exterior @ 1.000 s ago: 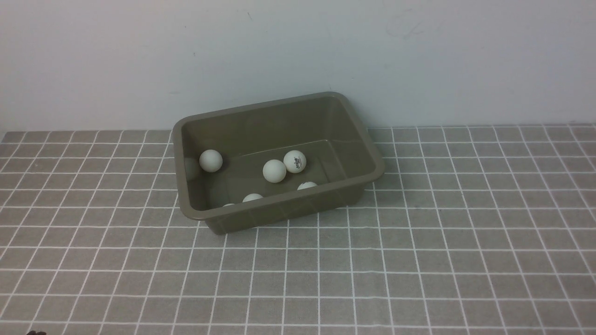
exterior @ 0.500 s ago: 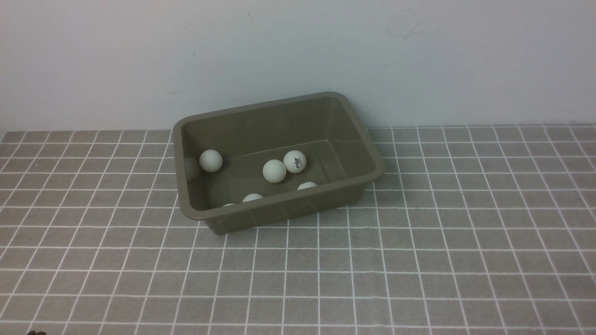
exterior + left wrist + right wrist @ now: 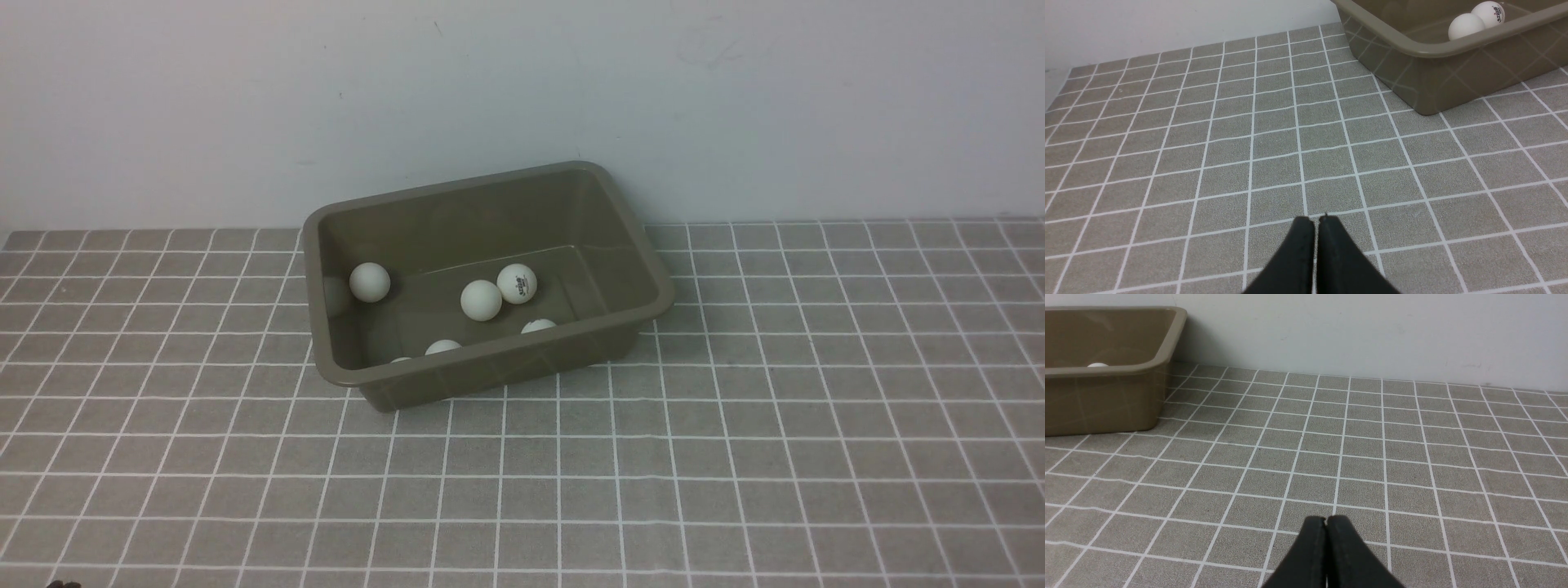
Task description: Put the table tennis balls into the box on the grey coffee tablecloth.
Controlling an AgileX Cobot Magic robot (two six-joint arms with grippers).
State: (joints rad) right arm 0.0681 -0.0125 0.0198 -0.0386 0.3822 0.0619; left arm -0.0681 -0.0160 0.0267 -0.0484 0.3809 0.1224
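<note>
Where the balls are: while both my arms keep clear of it, the olive-brown box (image 3: 498, 371) holds all six table tennis balls (image 3: 482, 300).
Box: it sits at an angle on the grey coffee tablecloth (image 3: 735, 474), close to the pale wall (image 3: 522, 90), its right end farther from me than its left.
Ball by the left end: one white ball (image 3: 370, 282) lies on its own near the box's left wall.
Middle pair: a plain ball and the ball with a dark logo (image 3: 517, 284) lie side by side.
Near wall: three more balls show only their tops above the near rim.
My left jaws: closed (image 3: 1315, 222), tips together over the checked cloth, gripping nothing.
My right jaws: closed too (image 3: 1326, 522), nothing between them, the box well apart from them.
</note>
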